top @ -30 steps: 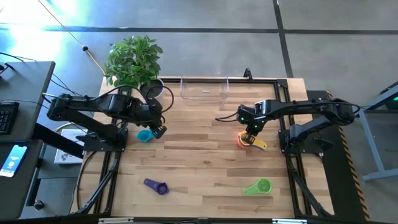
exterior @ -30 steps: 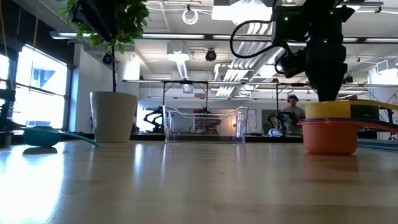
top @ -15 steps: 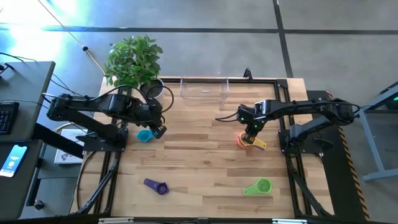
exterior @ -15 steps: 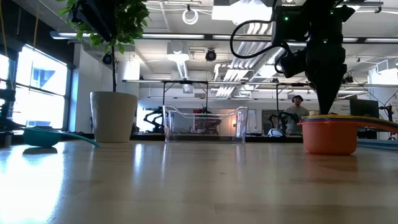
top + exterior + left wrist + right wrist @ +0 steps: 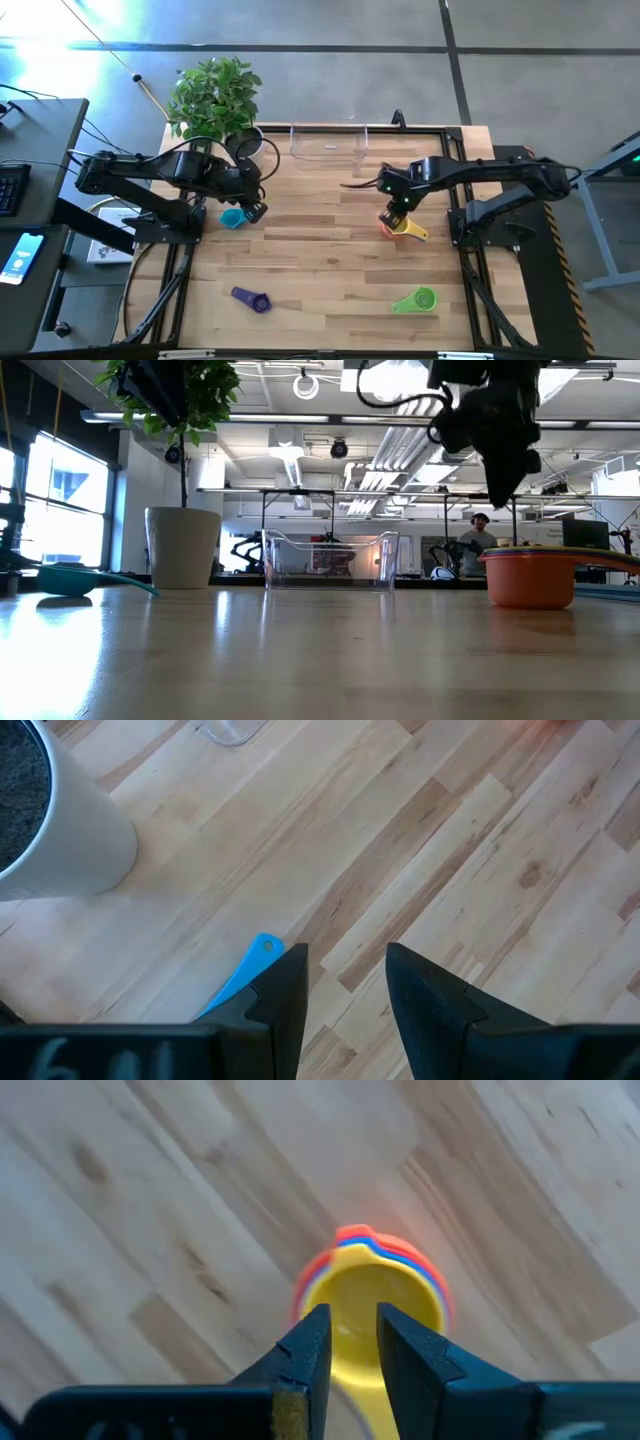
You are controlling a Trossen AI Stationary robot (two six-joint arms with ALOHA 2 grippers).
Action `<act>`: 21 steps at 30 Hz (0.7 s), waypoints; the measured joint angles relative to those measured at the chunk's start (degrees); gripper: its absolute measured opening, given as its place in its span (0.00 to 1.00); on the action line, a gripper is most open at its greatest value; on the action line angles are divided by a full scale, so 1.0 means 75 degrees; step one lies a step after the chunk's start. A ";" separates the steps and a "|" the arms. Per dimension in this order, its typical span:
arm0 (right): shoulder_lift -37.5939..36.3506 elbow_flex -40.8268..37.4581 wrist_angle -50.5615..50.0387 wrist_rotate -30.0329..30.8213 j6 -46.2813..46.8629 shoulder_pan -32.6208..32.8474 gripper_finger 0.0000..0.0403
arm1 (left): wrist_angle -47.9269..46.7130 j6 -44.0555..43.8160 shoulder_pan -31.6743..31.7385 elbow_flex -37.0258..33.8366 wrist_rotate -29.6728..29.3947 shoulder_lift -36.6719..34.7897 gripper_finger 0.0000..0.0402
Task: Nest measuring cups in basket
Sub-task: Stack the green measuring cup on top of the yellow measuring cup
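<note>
Since earlier frame: right pincer [image 5: 393,212] lifted off stack, yellow cup [image 5: 407,229] left nested in orange cup [image 5: 387,223].

High view: stack near right edge of tabletop [image 5: 320,270], not yet in basket [image 5: 328,142] at far edge. Teal cup [image 5: 233,217] under left pincer [image 5: 256,209], near left edge; purple cup [image 5: 251,298], green cup [image 5: 417,299] toward near edge.

Low view: orange bowl [image 5: 529,578] smooth rounded plastic; clear basket [image 5: 330,560] empty, low-walled.

Left wrist view: left pincer [image 5: 345,985] part open, empty, above blue handle [image 5: 243,976].

Right wrist view: right pincer [image 5: 352,1338] narrowly parted, empty, above stack — likely just released.
</note>
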 joint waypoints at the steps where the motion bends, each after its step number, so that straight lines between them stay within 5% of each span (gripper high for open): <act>1: 0.0000 0.0107 0.0001 0.0011 0.0185 0.0110 0.19 | -0.0003 0.0003 0.0000 0.0000 0.0006 0.0000 0.31; 8: 0.0000 0.0501 0.0004 0.0210 0.2015 0.1124 0.19 | 0.0000 0.0486 0.0000 0.0000 0.0006 0.0000 0.31; 21: 0.0000 0.0502 0.0091 0.0574 0.8159 0.3641 0.19 | 0.0015 0.2430 0.0000 0.0000 0.0006 0.0000 0.31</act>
